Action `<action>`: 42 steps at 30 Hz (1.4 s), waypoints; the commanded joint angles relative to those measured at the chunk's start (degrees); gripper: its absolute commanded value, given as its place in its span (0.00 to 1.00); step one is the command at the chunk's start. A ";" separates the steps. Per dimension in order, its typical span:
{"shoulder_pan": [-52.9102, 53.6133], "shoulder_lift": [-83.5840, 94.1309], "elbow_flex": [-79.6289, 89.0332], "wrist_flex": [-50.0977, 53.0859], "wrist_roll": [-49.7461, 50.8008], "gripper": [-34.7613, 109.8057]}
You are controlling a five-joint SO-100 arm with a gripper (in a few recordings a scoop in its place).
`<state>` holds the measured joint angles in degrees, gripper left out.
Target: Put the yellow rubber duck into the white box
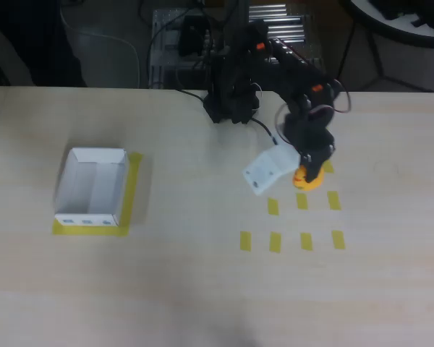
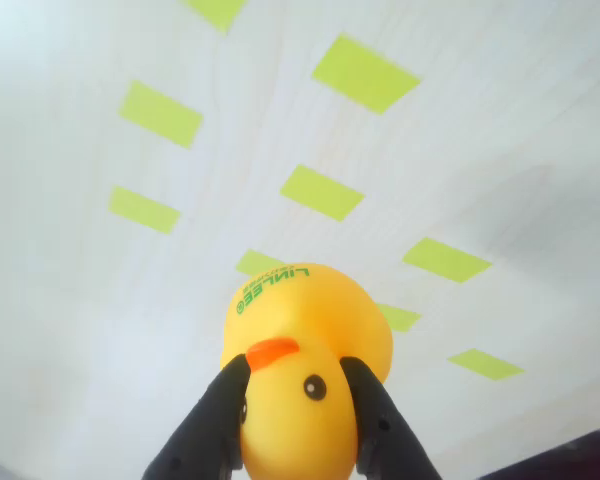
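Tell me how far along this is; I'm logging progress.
Done: the end effector has closed on the yellow rubber duck, fingers pinching its head. In hand: the duck sits among the tape marks in the overhead view. Left: carrying it across to the white box, which holds nothing yet.

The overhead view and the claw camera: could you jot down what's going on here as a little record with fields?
claw: black, closed on the yellow rubber duck's head, a finger on each side
duck: yellow rubber duck, orange beak, green lettering on its body; in the overhead view at the right side of the table
white box: open-topped, on a yellow tape patch at the left of the table, far from the duck
tape marks: small yellow tape rectangles in rows near the duck
task stage: duck gripped, not yet in the box
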<state>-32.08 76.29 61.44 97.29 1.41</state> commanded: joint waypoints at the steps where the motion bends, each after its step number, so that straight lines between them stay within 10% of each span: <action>1: 5.36 14.77 3.87 1.58 0.26 0.24; 42: 70.84 25.75 10.99 1.32 -25.31 0.24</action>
<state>30.85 106.00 81.65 98.17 -21.27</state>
